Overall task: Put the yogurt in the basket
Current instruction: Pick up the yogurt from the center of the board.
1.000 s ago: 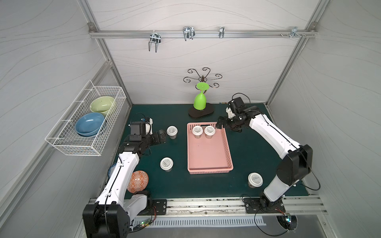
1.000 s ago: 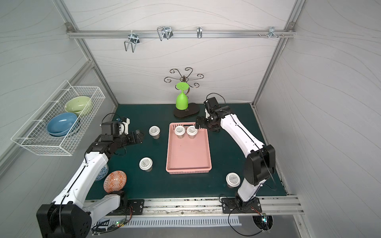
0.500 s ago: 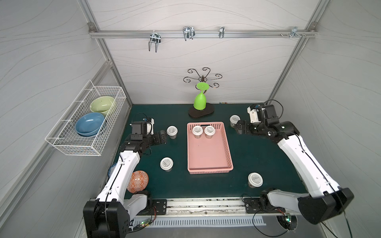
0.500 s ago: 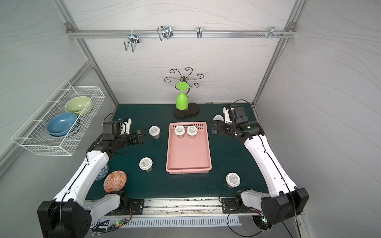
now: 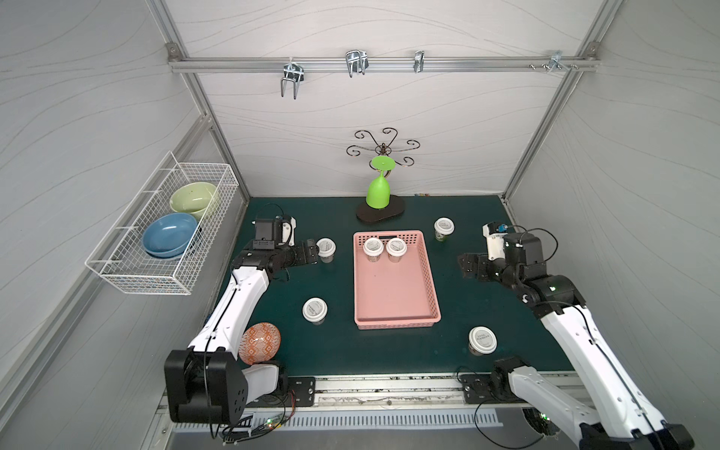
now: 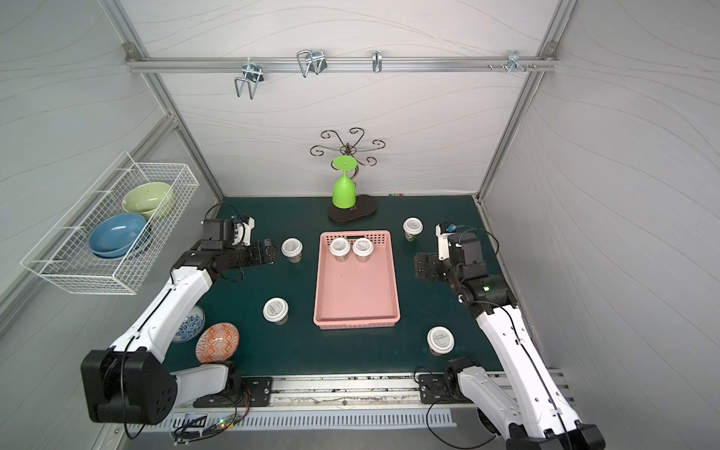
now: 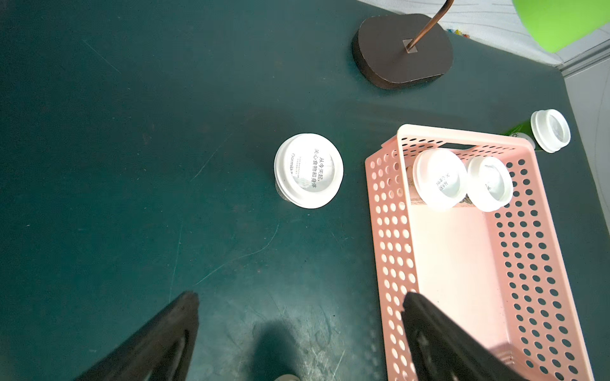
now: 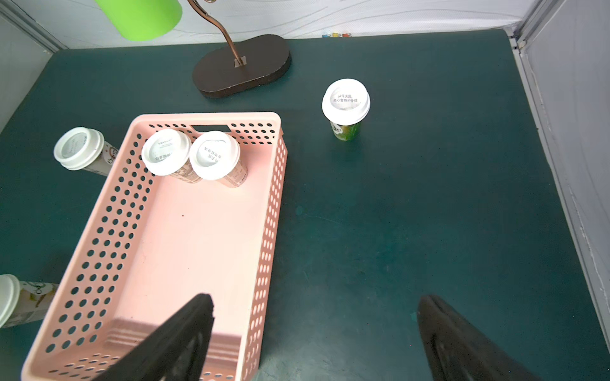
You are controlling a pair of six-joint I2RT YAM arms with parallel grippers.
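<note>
Flanking the basket, open mat (both sides)

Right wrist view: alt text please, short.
A shallow pink basket on a dark green table holds two upright white-lidded yogurt cups at its handle-slot end. A green-labelled cup stands alone on the table ahead of the open, empty right gripper; two more cups stand outside the basket's opposite side.

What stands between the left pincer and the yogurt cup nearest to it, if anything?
Nothing visible. The open left pincer points at the yogurt cup; in the left wrist view only bare green mat lies between them. The pink basket stands off to one side of that path.
</note>
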